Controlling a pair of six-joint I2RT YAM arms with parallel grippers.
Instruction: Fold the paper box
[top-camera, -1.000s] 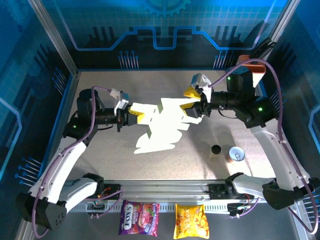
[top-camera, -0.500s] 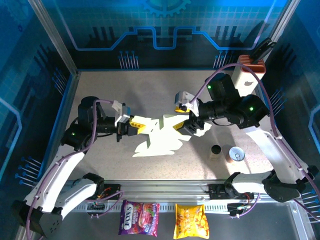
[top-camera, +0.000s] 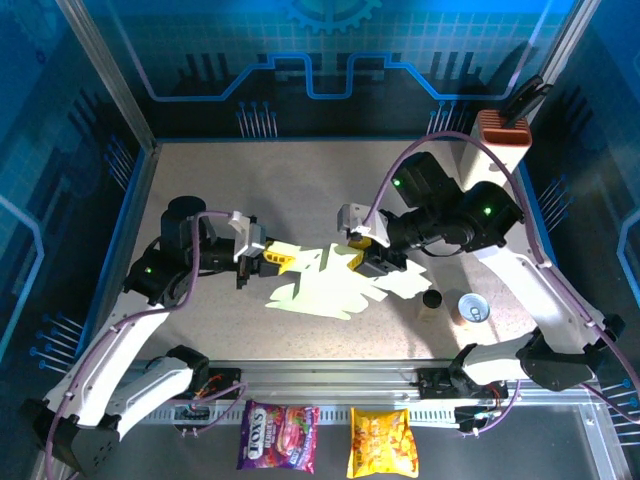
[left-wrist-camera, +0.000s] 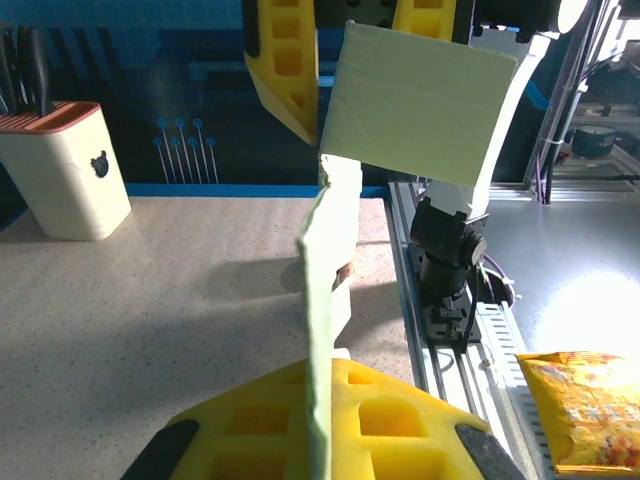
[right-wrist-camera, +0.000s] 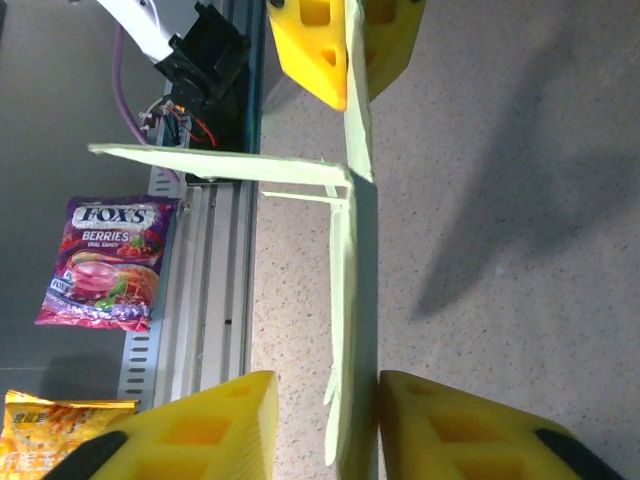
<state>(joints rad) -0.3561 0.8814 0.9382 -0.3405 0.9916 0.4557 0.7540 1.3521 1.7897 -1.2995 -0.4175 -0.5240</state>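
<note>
The paper box (top-camera: 318, 287) is a pale green die-cut sheet, unfolded, held on edge above the middle of the table. My left gripper (top-camera: 272, 258) is shut on its left flap; in the left wrist view the card's edge (left-wrist-camera: 322, 330) rises from between the closed yellow fingers (left-wrist-camera: 400, 420). My right gripper (top-camera: 361, 256) stands at the sheet's back edge, right of its middle. In the right wrist view its jaws are open around the card (right-wrist-camera: 350, 330): the sheet lies against the right finger (right-wrist-camera: 440, 420), and the left finger (right-wrist-camera: 215, 425) stands apart from it.
A white block with an orange ribbed top (top-camera: 497, 140) stands at the back right. A small dark cylinder (top-camera: 432, 298) and a can (top-camera: 473, 308) sit at the front right. Two snack packets (top-camera: 278, 437) (top-camera: 383, 443) lie beyond the front rail.
Both grippers have moved with the sheet toward the near edge and lower. The right gripper has swung left and forward, away from the white block.
</note>
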